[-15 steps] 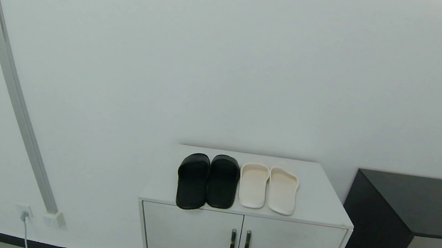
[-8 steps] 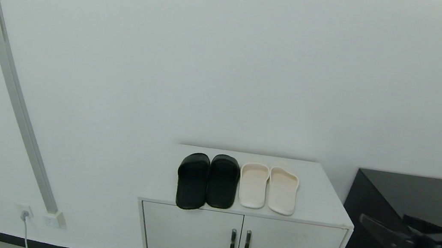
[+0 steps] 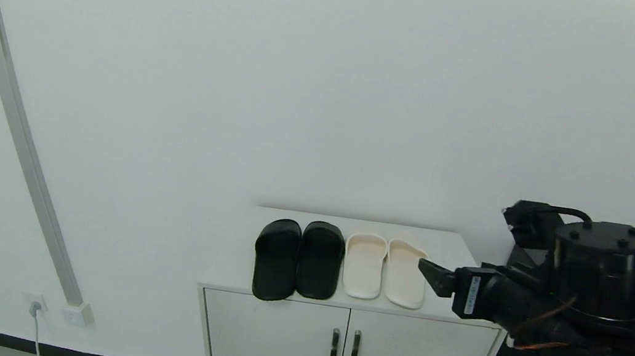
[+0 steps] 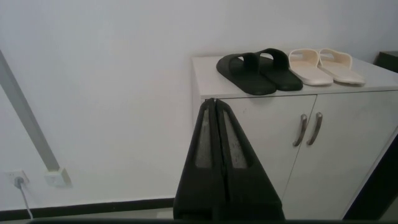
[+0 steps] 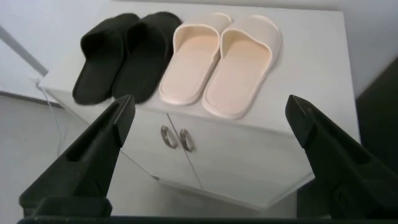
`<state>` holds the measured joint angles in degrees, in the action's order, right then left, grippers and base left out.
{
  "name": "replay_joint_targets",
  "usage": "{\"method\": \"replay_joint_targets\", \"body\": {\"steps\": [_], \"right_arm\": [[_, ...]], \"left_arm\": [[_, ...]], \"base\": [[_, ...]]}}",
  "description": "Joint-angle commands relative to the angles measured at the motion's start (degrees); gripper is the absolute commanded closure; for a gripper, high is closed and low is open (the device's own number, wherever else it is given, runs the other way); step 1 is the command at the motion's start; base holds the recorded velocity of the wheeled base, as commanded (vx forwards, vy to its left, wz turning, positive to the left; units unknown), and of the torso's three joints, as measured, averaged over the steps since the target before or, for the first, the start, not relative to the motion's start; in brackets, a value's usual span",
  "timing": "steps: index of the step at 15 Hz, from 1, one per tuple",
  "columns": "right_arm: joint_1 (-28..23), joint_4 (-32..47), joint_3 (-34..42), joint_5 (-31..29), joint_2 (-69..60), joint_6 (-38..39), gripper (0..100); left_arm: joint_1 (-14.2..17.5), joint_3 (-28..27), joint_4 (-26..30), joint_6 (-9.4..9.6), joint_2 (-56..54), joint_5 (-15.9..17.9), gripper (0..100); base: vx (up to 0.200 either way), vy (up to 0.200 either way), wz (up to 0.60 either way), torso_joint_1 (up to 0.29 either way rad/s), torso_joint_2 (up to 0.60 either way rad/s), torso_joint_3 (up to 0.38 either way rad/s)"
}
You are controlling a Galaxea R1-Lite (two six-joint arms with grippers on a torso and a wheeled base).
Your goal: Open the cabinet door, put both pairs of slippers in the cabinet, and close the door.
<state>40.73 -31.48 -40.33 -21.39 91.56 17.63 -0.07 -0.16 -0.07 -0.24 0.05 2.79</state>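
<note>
step: open door, not begun | right gripper (image 3: 434, 276) gaping, empty, just beside cream slippers (image 3: 384, 269) | left gripper (image 4: 215, 109) pinched together, empty, apart from cabinet (image 3: 463, 291) | black slippers (image 3: 298, 259) also on top, doors closed | tip: drop to right handle (image 3: 354, 349), pinch it, pull along hinge arc

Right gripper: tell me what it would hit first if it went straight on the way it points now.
Most likely the cream slippers on the cabinet top. The open right gripper points at that pair, and its fingers frame them in the wrist view. The gap to them cannot be judged.
</note>
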Motion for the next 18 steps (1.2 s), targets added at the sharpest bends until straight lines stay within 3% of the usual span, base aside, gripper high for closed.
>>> {"method": "replay_joint_targets", "body": {"steps": [1,13,18], "right_arm": [[0.1,-2.4,-4.2,-2.2,9.2,0.7,0],[-1.5,-3.0,-23.6,-10.6,27.4,-2.4,0],[-2.0,-3.0,-27.1,-10.9,31.7,-2.5,0]], "left_arm": [[0.0,0.0,0.0,-0.02,0.0,0.0,100],[0.0,0.0,0.0,-0.02,0.0,0.0,100],[0.0,0.0,0.1,-0.02,0.0,0.0,100]], "base": [[0.000,0.000,0.00,0.000,0.00,0.000],[0.000,0.000,0.00,0.000,0.00,0.000],[0.000,0.000,0.00,0.000,0.00,0.000]]}}
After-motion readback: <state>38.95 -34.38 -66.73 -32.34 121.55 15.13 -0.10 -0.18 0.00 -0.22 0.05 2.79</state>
